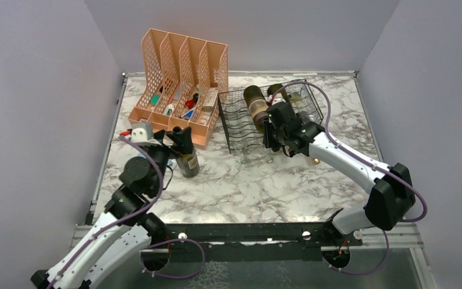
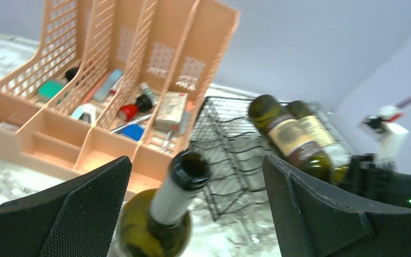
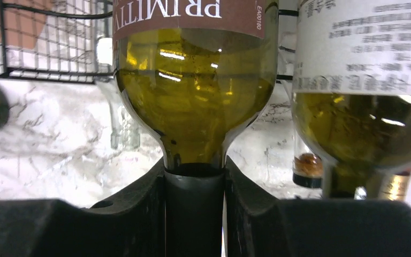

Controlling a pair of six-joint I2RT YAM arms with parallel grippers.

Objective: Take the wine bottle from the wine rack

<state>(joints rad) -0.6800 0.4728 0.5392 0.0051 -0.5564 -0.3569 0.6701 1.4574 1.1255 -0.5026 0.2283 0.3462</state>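
We see the wine bottle lying in the black wire wine rack. Its long axis runs far to near, with the base toward the back wall and the neck toward the arms. The right tool is clamped tight on that neck. A second bottle lies just beside it on the right. A peach file organiser stands left of the rack. The left tool gapes wide either side of an upright bottle on the table, gripping nothing.
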